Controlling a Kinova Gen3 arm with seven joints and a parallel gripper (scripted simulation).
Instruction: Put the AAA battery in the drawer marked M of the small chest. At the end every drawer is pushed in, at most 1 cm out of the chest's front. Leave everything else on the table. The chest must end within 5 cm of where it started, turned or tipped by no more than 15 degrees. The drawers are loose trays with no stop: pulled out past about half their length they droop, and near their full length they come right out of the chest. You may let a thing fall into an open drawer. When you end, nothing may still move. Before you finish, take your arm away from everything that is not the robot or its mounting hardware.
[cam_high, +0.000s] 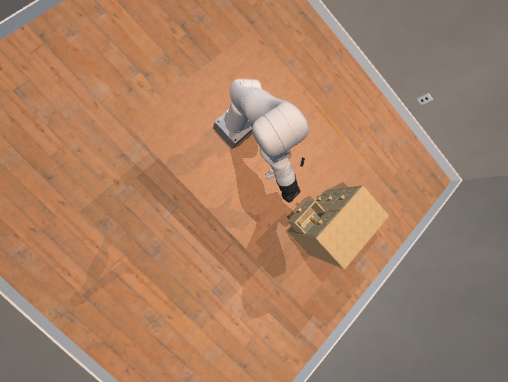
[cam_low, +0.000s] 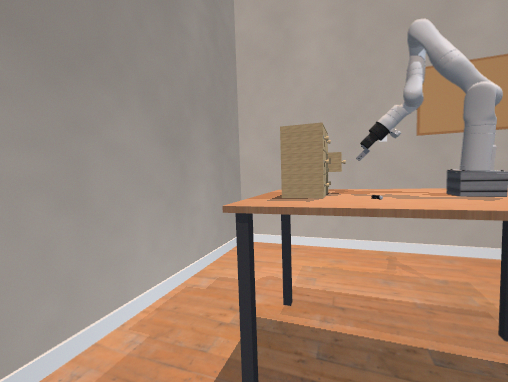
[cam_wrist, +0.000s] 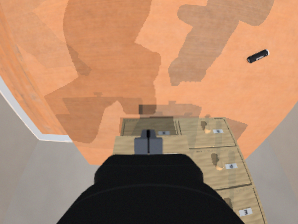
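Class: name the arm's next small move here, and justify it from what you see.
Probably keep the fingers shut and ease toward the pulled-out drawer, not the battery, which lies on the table. One drawer already stands out of the chest, and the gripper hangs shut on nothing.

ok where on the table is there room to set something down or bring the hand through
Bare wood runs between the arm's base and the table edge away from the chest. Another strip lies between the battery and the chest. It is tight in front of the pulled-out drawer, where the shut, empty gripper hangs.
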